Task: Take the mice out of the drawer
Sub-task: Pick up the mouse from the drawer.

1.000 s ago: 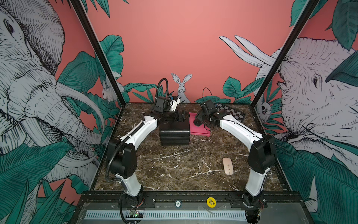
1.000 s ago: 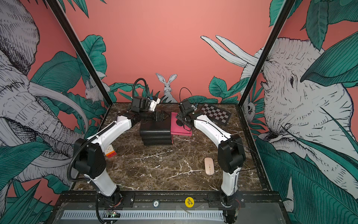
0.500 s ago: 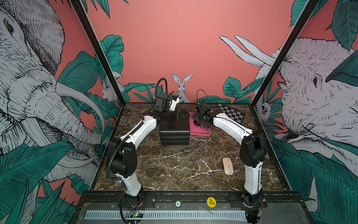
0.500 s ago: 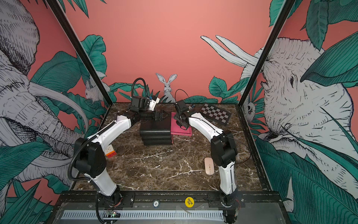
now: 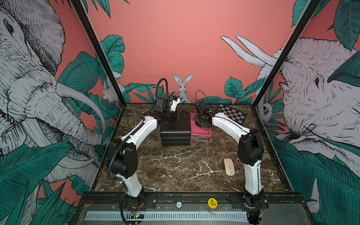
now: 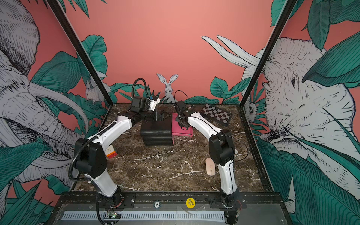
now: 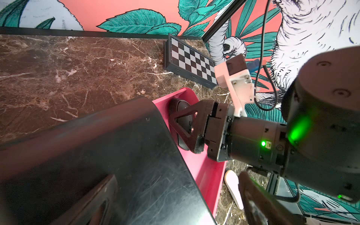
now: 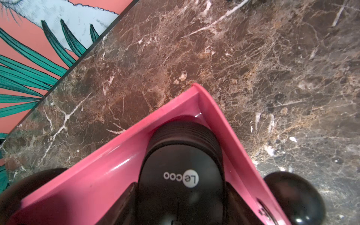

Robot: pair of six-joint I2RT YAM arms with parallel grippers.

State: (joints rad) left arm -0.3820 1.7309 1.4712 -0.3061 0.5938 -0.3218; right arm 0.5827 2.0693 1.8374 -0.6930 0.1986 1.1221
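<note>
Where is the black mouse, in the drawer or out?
In. The black mouse lies inside the pink drawer, near its corner, walls on two sides.

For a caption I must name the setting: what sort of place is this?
Probably a robot test cell: a left arm and a right arm bolted to a front rail, a marble-look tabletop, and printed jungle panels on a black frame around it.

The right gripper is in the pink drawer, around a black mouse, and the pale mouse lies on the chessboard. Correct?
No: the pale mouse lies on the table, near the front, far from the chessboard, as both top views show. The right gripper is indeed in the drawer, around the black mouse.
</note>
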